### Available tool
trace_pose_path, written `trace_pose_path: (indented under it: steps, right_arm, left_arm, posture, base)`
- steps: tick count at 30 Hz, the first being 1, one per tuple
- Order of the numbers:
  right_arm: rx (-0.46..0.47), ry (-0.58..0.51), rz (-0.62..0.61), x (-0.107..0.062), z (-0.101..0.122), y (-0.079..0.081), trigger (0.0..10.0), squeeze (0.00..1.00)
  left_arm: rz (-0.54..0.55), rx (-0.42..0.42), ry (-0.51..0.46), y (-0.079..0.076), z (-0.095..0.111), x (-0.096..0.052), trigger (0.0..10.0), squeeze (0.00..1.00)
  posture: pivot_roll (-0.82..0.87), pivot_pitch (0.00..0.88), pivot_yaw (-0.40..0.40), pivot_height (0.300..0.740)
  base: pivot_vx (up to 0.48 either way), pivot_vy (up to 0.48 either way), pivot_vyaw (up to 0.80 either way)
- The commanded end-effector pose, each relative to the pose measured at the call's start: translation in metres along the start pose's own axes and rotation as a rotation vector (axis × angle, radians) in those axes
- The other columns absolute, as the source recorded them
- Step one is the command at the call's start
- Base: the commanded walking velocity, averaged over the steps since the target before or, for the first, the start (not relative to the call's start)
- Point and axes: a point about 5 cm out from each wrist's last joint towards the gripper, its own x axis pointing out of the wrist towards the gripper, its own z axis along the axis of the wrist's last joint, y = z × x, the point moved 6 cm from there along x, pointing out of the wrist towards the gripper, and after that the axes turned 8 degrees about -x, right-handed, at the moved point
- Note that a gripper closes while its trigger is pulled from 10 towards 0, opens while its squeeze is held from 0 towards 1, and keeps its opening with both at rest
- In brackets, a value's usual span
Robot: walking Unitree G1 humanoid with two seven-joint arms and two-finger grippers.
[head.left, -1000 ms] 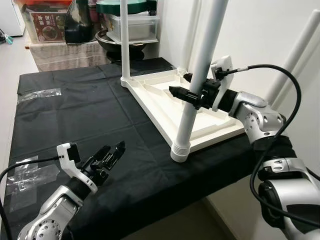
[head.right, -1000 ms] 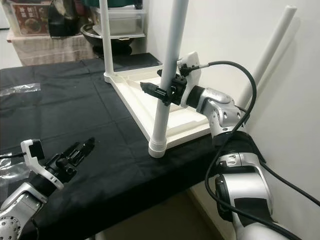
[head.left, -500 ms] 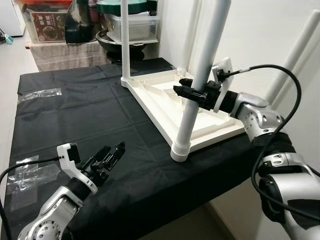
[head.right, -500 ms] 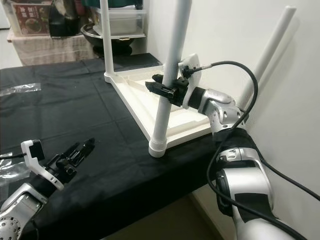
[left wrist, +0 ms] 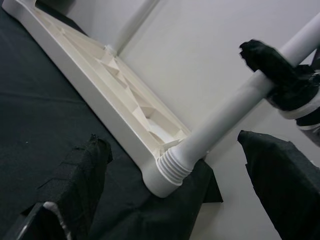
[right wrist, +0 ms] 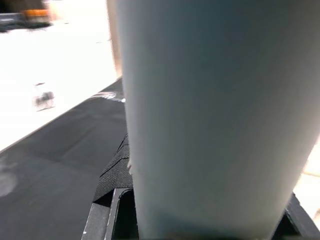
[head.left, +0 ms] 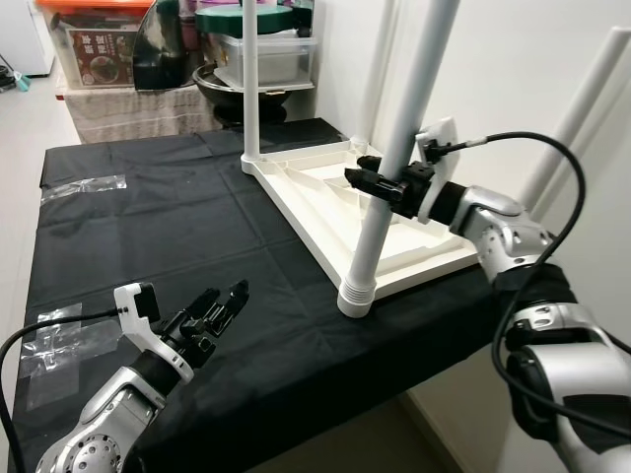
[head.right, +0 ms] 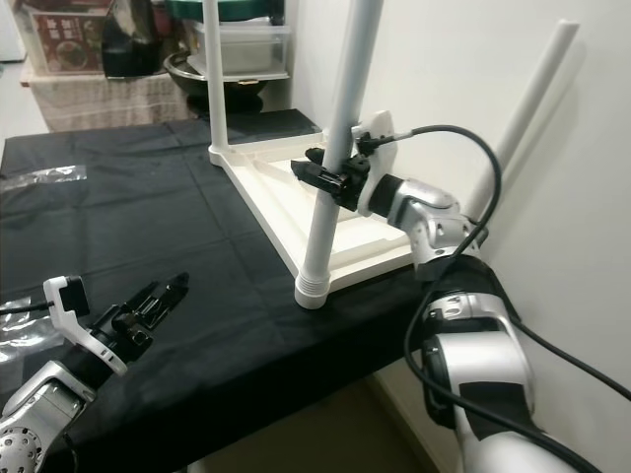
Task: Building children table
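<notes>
Right gripper (head.left: 380,183) of mine is clamped on the white plastic table leg (head.left: 394,163), screwed into the upside-down white tabletop (head.left: 325,212); left gripper (head.left: 219,307) hovers spread open, well clear. Storage boxes (head.left: 264,51) sit beyond.

I count one white tabletop (head.left: 325,202) upside down, four white legs (head.left: 394,168) – two grippers, left gripper (head.left: 219,307), right gripper (head.left: 367,179).

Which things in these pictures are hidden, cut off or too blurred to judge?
- Near table leg: top cut by the head views' upper edge.
- Right gripper: right wrist view blocked by the leg; the grip itself unclear.
- Shelf boxes: labels too small.
- Tabletop: far corner behind the right arm.
</notes>
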Motion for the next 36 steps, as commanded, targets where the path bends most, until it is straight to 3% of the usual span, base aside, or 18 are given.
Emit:
trace_pose_path:
  steps: [1, 2, 6, 9, 14, 18, 27, 36]
  right_arm:
    - [-0.002, 0.146, -0.109, -0.008, -0.039, -0.008, 0.0, 0.0]
    - [-0.002, 0.146, -0.109, -0.008, -0.039, -0.008, 0.0, 0.0]
    - [0.017, 0.226, -0.357, -0.004, -0.059, -0.003, 0.0, 0.0]
    - [0.008, 0.24, -0.389, -0.005, -0.062, -0.003, 0.0, 0.0]
    - [0.156, 0.362, -0.688, -0.012, -0.095, 0.001, 0.0, 0.0]
    - [0.251, 0.424, -0.814, -0.014, -0.112, 0.015, 0.0, 0.0]
    - [0.269, 0.451, -0.986, -0.021, -0.11, 0.024, 0.0, 0.0]
    - [0.266, 0.45, -1.003, -0.014, -0.101, 0.032, 0.0, 0.0]
  left_arm:
    - [-0.003, 0.0, 0.012, -0.001, -0.002, -0.001, 10.0, 0.0]
    - [-0.003, 0.0, 0.012, -0.001, -0.002, -0.001, 10.0, 0.0]
    - [-0.001, -0.002, 0.007, -0.001, -0.002, -0.002, 10.0, 0.0]
    - [-0.001, -0.002, 0.007, -0.001, -0.002, -0.001, 10.0, 0.0]
    - [0.001, -0.004, 0.002, -0.001, -0.001, 0.0, 10.0, 0.0]
    - [0.003, -0.008, -0.006, -0.001, -0.001, 0.0, 10.0, 0.0]
    - [0.015, -0.015, -0.021, 0.0, -0.001, -0.002, 10.0, 0.0]
    - [0.013, -0.016, -0.018, 0.0, -0.002, -0.001, 10.0, 0.0]
  posture:
    - [0.05, 0.0, -0.098, 0.74]
    - [0.05, 0.0, -0.098, 0.74]
    - [0.05, 0.0, -0.097, 0.74]
    - [0.05, 0.0, -0.097, 0.74]
    - [0.05, 0.0, -0.102, 0.74]
    - [0.05, 0.0, -0.113, 0.74]
    - [0.05, 0.0, -0.127, 0.74]
    - [0.05, 0.0, -0.126, 0.74]
  base:
    - [0.0, 0.0, 0.0]
    - [0.0, 0.0, 0.0]
    - [0.0, 0.0, 0.0]
    - [0.0, 0.0, 0.0]
    - [0.0, 0.0, 0.0]
    - [0.0, 0.0, 0.0]
    - [0.0, 0.0, 0.0]
    - [0.0, 0.0, 0.0]
